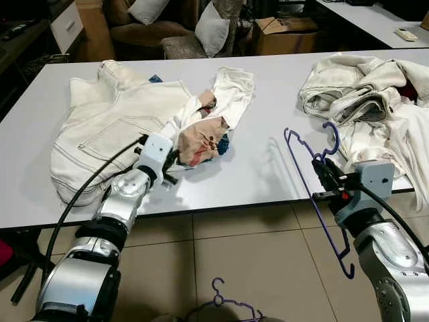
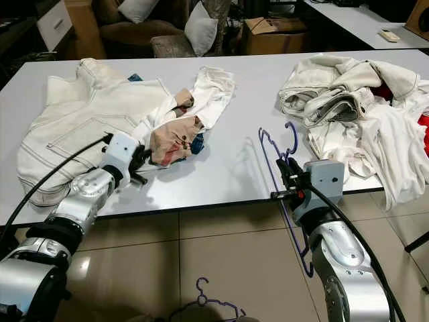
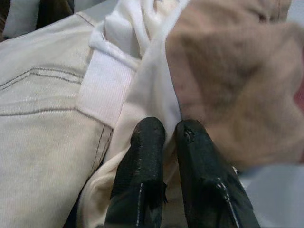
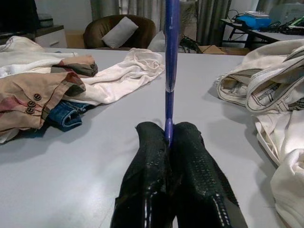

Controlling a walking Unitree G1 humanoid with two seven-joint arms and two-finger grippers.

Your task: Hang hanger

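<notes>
- Right pincer [image 1: 320, 169] clamped tight on purple hanger [image 1: 315, 194], at the desk's [image 1: 268, 100] near edge.
- Hanger held upright and edge-on, hook up over the desk top, lower bar hanging past the near edge toward the floor [image 1: 234, 248].
- Left pincer [image 3: 167, 137] on the cream jacket [image 1: 114, 127] at the desk's left part, fingertips close together with white cloth between; a firm pinch cannot be told.
- Tan buttoned garment [image 1: 201, 139] bunched just beside the left pincer, bit of blue denim [image 4: 66, 116] under it.
- White shirt [image 1: 231, 90] spread behind the tan garment, toward the desk's middle.
- Pile of pale clothes [image 1: 369, 100] on the desk's right part, close to the hanger hook.
- Second purple hanger [image 1: 224, 303] on the floor below the near edge.
- Chair with pillows [image 1: 194, 30] beyond the desk's far edge.
</notes>
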